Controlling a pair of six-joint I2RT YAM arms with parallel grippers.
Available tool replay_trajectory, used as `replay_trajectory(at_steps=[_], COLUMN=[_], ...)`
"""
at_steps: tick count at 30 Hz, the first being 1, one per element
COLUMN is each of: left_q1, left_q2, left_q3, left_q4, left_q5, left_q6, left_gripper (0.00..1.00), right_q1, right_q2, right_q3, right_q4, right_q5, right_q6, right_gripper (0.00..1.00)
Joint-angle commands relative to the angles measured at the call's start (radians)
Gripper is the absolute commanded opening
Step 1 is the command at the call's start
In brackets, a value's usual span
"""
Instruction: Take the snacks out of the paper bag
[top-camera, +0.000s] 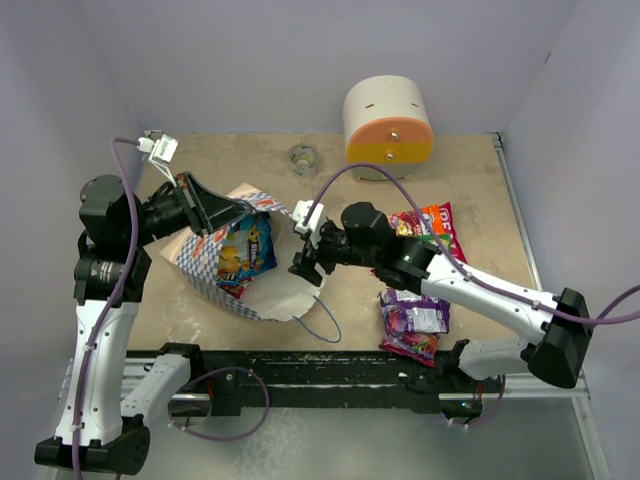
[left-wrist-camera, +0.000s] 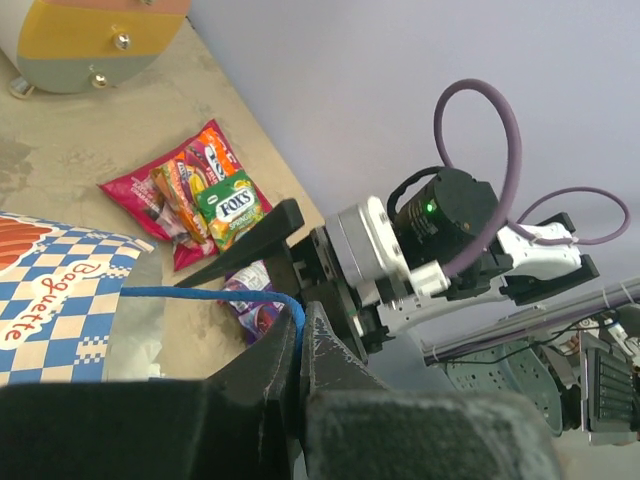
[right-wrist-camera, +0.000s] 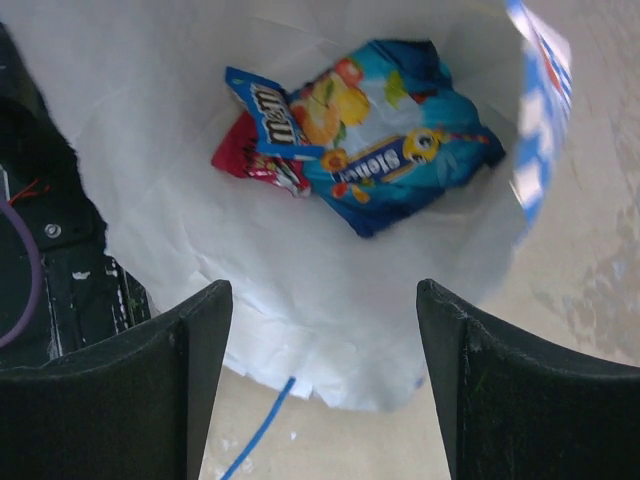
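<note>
Right gripper (right-wrist-camera: 322, 300) (spread), bag (right-wrist-camera: 190, 200), drawer box (top-camera: 388, 125)

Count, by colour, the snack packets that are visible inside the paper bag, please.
Blue: 2, the large fruit packet and the M&M's packet
Red: 1, a red packet partly under the blue ones
Total: 3 showing in the paper bag; any hidden beneath cannot be counted.

Showing glossy, crinkled plastic film on the snacks (right-wrist-camera: 400, 160), matt creased paper on the paper bag (right-wrist-camera: 180, 220), dull mottled roughness on the surface (top-camera: 470, 190).
</note>
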Motion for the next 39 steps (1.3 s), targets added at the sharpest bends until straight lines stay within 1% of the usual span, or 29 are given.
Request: replay_trajectory(at_steps=[1, 6, 11, 13, 16, 21, 24, 26, 29, 32, 35, 36, 39], left_q1=[-0.003, -0.002, -0.002, -0.002, -0.003, -0.002, -0.002, -0.002, -0.003, -0.002, -0.002, -0.002, -0.002], left_q2=[-0.018, -0.028, -0.035, -0.027, -0.015, -0.015, -0.014, -0.016, -0.019, -0.018, -0.018, -0.018, -0.021], left_q3=[0.036, 0.019, 0.009, 0.015, 0.032, 0.051, 0.071, 0.079, 0.086, 0.101, 0.110, 0.112, 0.123], left_q4=[0.008, -0.033, -0.055, -0.068, -0.100, -0.210, -0.284, -0.283, -0.250, -0.249, -0.258, -0.256, -0.262], left_q5=[0.038, 0.043, 0.047, 0.058, 0.061, 0.051, 0.037, 0.036, 0.040, 0.035, 0.032, 0.037, 0.042], left_q6=[-0.012, -0.007, -0.020, -0.023, -0.011, 0.027, 0.049, 0.034, 0.001, -0.001, -0.003, -0.009, -0.017], left_gripper=[0.00, 0.00, 0.00, 0.00, 0.00, 0.00, 0.00, 0.00, 0.00, 0.00, 0.00, 0.00, 0.00], right_q1=[0.076, 0.134, 0.139, 0.138, 0.139, 0.136, 0.136, 0.136, 0.135, 0.128, 0.112, 0.104, 0.092], right_q2=[0.049, 0.164, 0.289, 0.331, 0.393, 0.515, 0.579, 0.615, 0.664, 0.722, 0.797, 0.815, 0.847], right_q3=[0.025, 0.068, 0.093, 0.074, 0.040, 0.055, 0.085, 0.104, 0.142, 0.191, 0.245, 0.262, 0.270], right_q4=[0.130, 0.204, 0.290, 0.337, 0.415, 0.484, 0.467, 0.465, 0.495, 0.508, 0.512, 0.504, 0.523], right_q5=[-0.024, 0.024, 0.100, 0.147, 0.186, 0.203, 0.203, 0.205, 0.226, 0.265, 0.329, 0.332, 0.328], right_q6=[-0.148, -0.249, -0.301, -0.333, -0.442, -0.578, -0.646, -0.650, -0.593, -0.542, -0.457, -0.418, -0.374], right_gripper=[0.76, 0.72, 0.64, 0.62, 0.61, 0.61, 0.63, 0.66, 0.71, 0.72, 0.72, 0.72, 0.67])
